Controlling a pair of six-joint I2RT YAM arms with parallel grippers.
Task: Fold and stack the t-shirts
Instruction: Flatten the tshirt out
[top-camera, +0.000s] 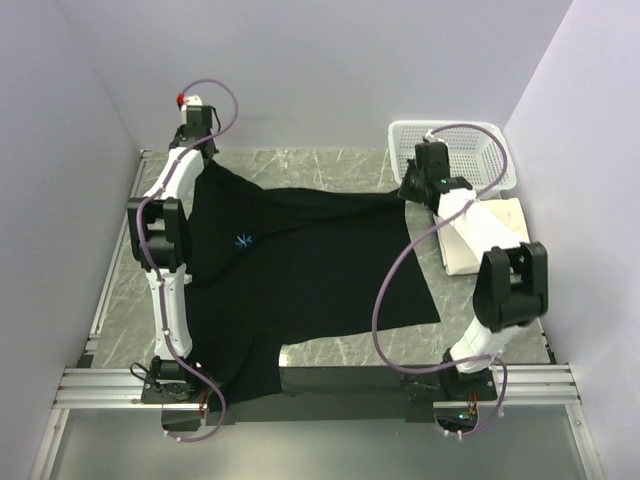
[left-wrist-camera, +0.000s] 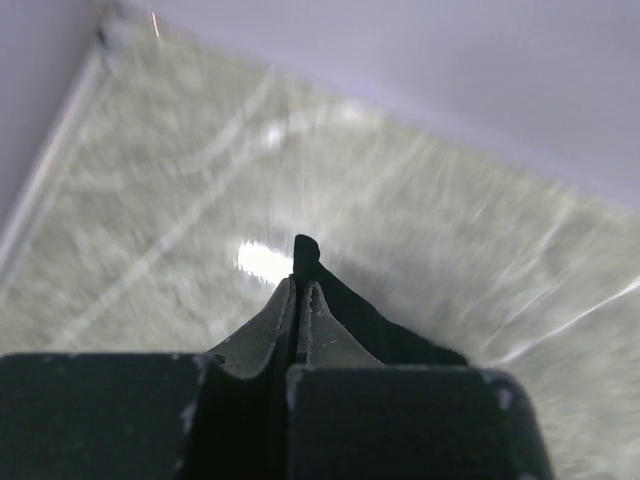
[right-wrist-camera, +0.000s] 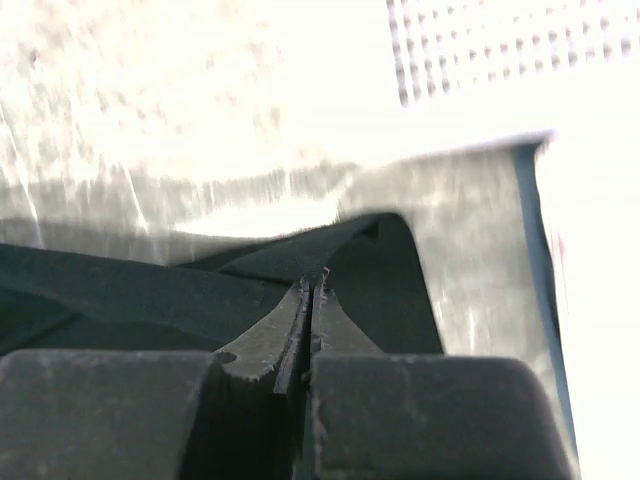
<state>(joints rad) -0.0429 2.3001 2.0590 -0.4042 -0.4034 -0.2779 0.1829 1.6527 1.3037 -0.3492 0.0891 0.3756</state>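
Observation:
The black t-shirt (top-camera: 320, 260) lies spread over the marble table, its near part hanging past the front edge. My left gripper (top-camera: 203, 158) is shut on its far left corner; in the left wrist view the jaws (left-wrist-camera: 298, 285) pinch a tip of black cloth (left-wrist-camera: 306, 248). At the far right corner my right gripper (top-camera: 408, 192) is shut on the same shirt, and the right wrist view has the fingertips (right-wrist-camera: 312, 285) closed on a black fold (right-wrist-camera: 390, 270). The cream-white t-shirt (top-camera: 490, 230) lies folded at the right, under the right arm.
A white mesh basket (top-camera: 500, 150) stands at the back right corner, also seen as the basket (right-wrist-camera: 500, 40) in the right wrist view. Walls close in the table on the left, back and right. Metal rails run along the near edge (top-camera: 320, 385).

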